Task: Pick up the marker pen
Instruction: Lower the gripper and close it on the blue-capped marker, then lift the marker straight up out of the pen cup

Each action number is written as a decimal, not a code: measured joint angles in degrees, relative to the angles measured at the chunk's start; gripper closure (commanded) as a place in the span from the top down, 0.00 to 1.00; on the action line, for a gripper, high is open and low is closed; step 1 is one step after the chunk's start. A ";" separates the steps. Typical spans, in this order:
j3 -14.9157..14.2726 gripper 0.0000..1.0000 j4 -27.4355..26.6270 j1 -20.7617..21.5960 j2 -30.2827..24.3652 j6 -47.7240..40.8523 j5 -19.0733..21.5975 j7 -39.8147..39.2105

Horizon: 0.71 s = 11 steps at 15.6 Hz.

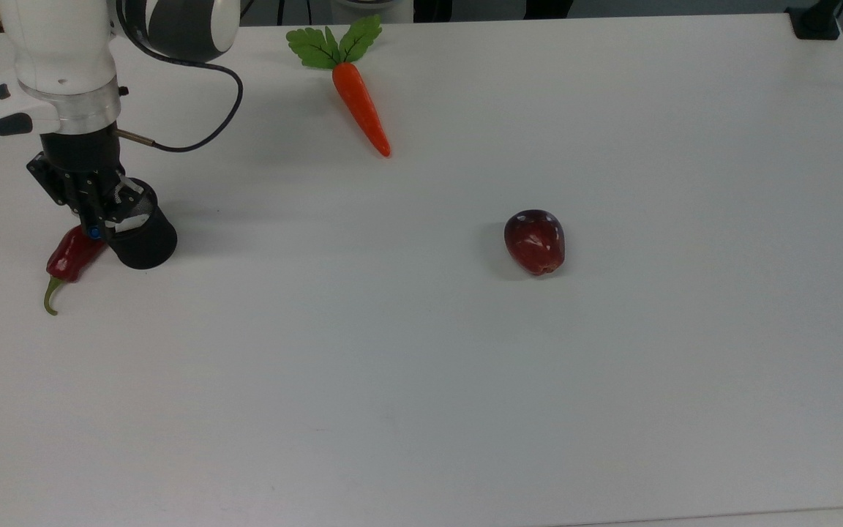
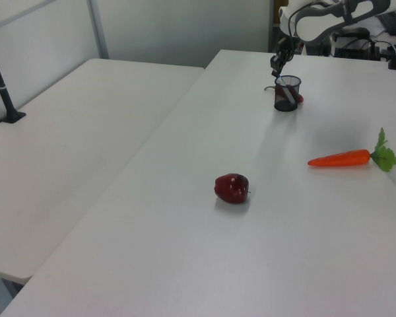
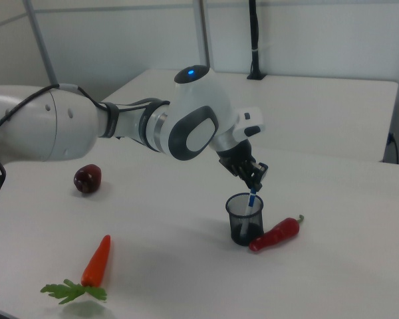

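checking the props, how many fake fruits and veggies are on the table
3: carrot at the top view's top, apple near the middle, red chili pepper touching the black mesh cup at the top view's left.

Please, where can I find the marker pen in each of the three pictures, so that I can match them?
Top view: the marker pen shows its blue end at the cup's rim, far left.
Left view: the pen leans inside the cup, upper right.
Right view: the pen stands in the cup, right of centre, its top in the pincer.
Shared landmark: the red chili pepper touching the cup.
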 measured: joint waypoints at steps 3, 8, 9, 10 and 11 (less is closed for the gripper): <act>0.00 0.05 0.74 -0.01 -0.98 0.00 0.10 0.03; -0.01 0.05 1.46 -0.07 -4.84 0.00 2.85 0.05; -0.01 0.06 1.54 -0.07 -5.83 0.00 2.99 0.05; -0.01 0.06 1.62 -0.07 -6.85 0.00 3.11 0.05; 0.00 0.06 1.69 -0.04 -7.79 0.00 3.19 0.05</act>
